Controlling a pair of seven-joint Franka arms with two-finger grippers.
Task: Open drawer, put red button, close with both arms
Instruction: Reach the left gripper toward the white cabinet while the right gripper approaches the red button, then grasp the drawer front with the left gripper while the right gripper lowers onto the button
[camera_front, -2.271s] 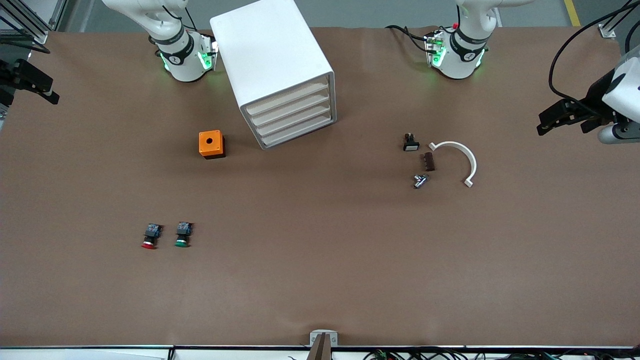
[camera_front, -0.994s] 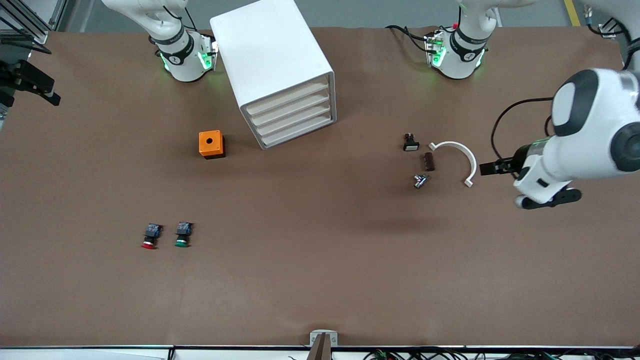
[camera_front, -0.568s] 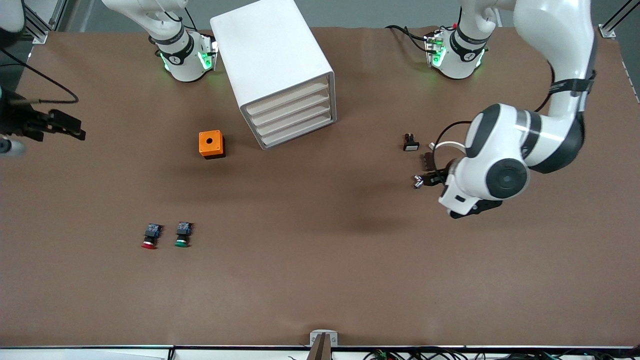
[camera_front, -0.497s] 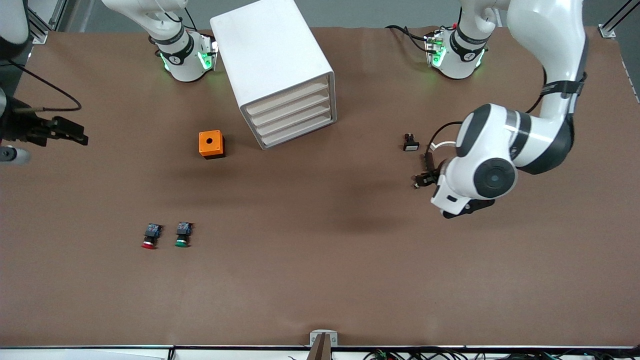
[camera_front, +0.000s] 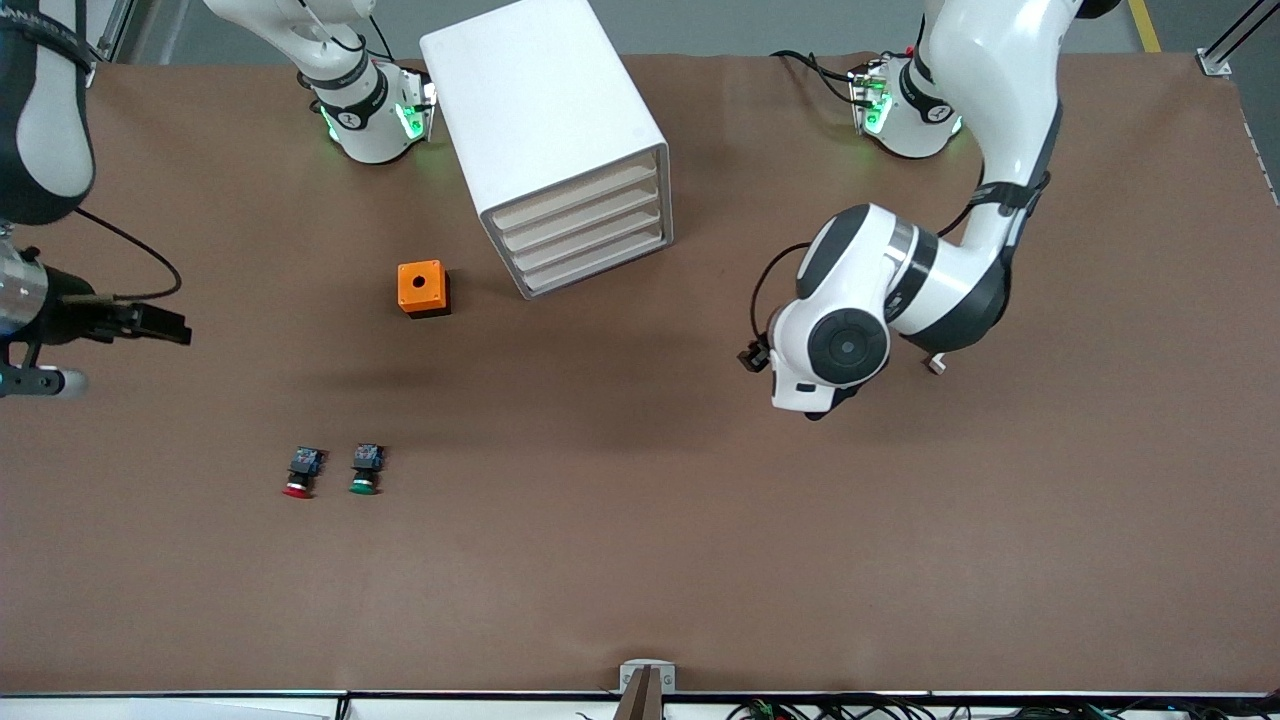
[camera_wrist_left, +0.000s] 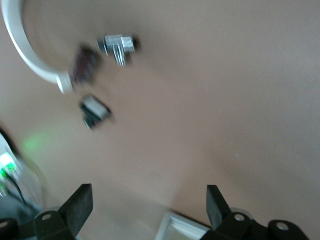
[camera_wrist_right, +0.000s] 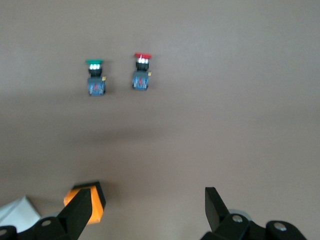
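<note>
Red button lies on the brown table in the lower left of the front view, cap toward the front camera, just beside the green-capped button. In the right wrist view both buttons appear in the upper part of the frame, red button and green-capped button, well apart from the right gripper, whose fingers stand wide apart and hold nothing. In the front view the right gripper hangs at the left edge of the frame, over bare table toward the right arm's end, higher in the frame than the red button. The orange box sits near the white drawer cabinet, upper centre; its four drawers are closed. The left arm bends down from its base at the upper right, its wrist at right of centre; the left gripper is spread wide and empty over the table near a metal fitting, a small dark block, a white-topped switch and a white curved bracket.
</note>
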